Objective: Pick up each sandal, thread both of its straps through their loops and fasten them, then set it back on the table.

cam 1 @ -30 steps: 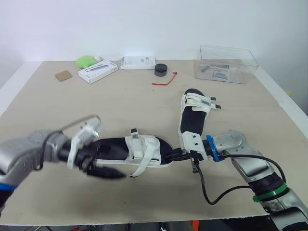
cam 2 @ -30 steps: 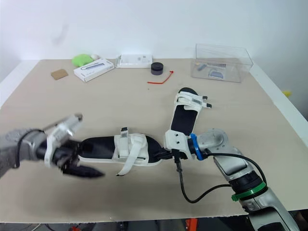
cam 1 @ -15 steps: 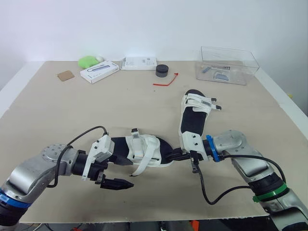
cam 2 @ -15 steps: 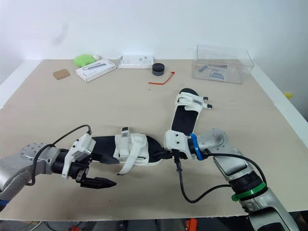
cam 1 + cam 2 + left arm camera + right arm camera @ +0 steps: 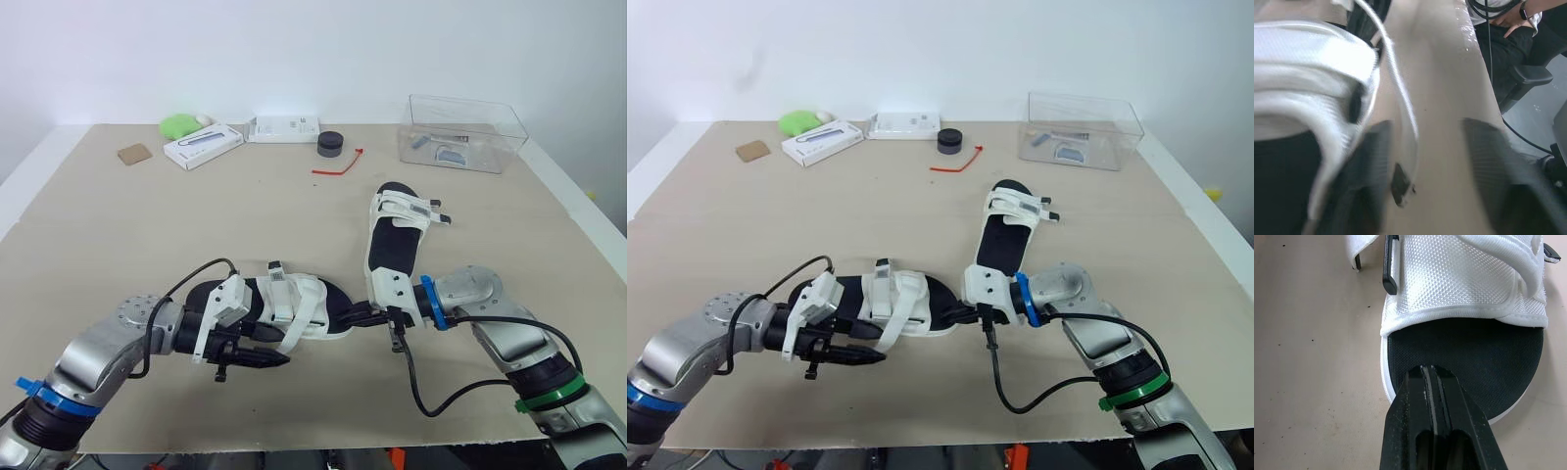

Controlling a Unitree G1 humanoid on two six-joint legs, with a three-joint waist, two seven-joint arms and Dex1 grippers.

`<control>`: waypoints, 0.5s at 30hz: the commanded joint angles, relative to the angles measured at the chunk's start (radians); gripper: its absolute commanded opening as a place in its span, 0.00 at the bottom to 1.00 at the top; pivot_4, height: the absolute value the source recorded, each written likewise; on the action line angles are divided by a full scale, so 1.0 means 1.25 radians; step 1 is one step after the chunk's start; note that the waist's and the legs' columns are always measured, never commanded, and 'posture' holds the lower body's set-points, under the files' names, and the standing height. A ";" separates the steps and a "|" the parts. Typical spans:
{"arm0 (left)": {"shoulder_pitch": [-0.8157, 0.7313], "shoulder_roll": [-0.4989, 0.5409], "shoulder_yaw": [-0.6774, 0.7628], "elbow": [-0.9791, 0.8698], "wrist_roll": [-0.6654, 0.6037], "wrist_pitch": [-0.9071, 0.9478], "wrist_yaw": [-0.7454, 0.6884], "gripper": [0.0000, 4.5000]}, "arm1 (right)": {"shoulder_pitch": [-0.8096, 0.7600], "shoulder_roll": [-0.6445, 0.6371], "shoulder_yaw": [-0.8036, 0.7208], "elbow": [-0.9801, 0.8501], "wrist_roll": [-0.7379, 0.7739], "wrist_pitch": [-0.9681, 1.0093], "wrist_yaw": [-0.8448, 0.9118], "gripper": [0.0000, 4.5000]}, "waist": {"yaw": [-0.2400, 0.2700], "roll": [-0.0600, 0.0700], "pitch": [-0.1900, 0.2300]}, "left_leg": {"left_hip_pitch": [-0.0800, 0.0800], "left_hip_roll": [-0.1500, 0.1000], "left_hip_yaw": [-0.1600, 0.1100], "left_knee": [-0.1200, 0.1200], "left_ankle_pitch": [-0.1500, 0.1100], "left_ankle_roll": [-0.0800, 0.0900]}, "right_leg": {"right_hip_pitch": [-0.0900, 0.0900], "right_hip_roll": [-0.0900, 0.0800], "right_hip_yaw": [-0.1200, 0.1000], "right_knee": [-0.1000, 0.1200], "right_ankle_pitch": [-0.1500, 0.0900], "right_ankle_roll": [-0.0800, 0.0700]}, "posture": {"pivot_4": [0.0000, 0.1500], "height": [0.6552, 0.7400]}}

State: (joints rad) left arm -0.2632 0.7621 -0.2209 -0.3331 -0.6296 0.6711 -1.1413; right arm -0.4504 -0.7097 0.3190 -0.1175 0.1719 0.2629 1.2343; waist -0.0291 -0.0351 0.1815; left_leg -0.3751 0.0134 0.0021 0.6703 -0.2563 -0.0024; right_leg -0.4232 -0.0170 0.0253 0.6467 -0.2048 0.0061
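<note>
One white-strapped sandal with a black footbed (image 5: 294,304) lies near the table's front. Its loose strap (image 5: 289,338) hangs off the near side. My left gripper (image 5: 277,359) sits low beside that strap. In the left wrist view the strap (image 5: 1400,122) runs between its two fingers (image 5: 1371,181), which still stand apart. My right gripper (image 5: 351,315) is shut, and its tips rest at the toe of this sandal (image 5: 1464,284). The second sandal (image 5: 397,235) lies farther back on the right, untouched.
Along the back edge stand a clear plastic box (image 5: 460,132), a black puck (image 5: 329,143), a red tie (image 5: 335,164), two white boxes (image 5: 201,145), a green object (image 5: 178,124) and a brown card (image 5: 133,154). A person's hand (image 5: 1513,14) and a chair (image 5: 1530,78) are beyond the table.
My left arm has swung right and in toward the near sandal, bringing its fingers around the loose strap and closer together. The right arm and both sandals have stayed put.
</note>
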 commanded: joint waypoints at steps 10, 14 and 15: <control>-0.055 -0.006 0.051 -0.016 -0.157 0.214 -0.028 0.02 | 0.006 -0.006 0.003 0.001 -0.019 0.012 -0.010 0.00 | 0.000 0.000 0.000 | 0.000 0.000 0.000 0.000 0.000 0.000 | 0.000 0.000 0.000 0.000 0.000 0.000 | 1.00 1.00; -0.166 -0.033 0.172 0.088 -0.381 0.396 -0.002 0.02 | 0.011 -0.011 -0.001 -0.003 -0.019 0.012 -0.010 0.00 | 0.000 0.000 0.000 | 0.000 0.000 -0.001 0.001 0.000 0.000 | 0.000 0.000 -0.001 0.000 0.000 0.000 | 1.00 1.00; -0.197 -0.047 0.196 0.116 -0.415 0.422 0.015 0.02 | 0.011 -0.012 -0.002 -0.003 -0.018 0.012 -0.010 0.00 | 0.000 0.000 0.000 | -0.001 0.000 -0.001 0.001 0.000 0.000 | 0.000 0.000 -0.002 0.000 0.000 0.000 | 1.00 1.00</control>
State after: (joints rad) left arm -0.4681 0.7165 -0.0483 -0.2226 -1.0423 1.1364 -1.1437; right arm -0.4448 -0.7124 0.3147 -0.1220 0.1717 0.2671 1.2273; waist -0.0285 -0.0356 0.1818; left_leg -0.3756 0.0132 0.0003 0.6713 -0.2562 -0.0021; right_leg -0.4227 -0.0164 0.0225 0.6469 -0.2045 0.0067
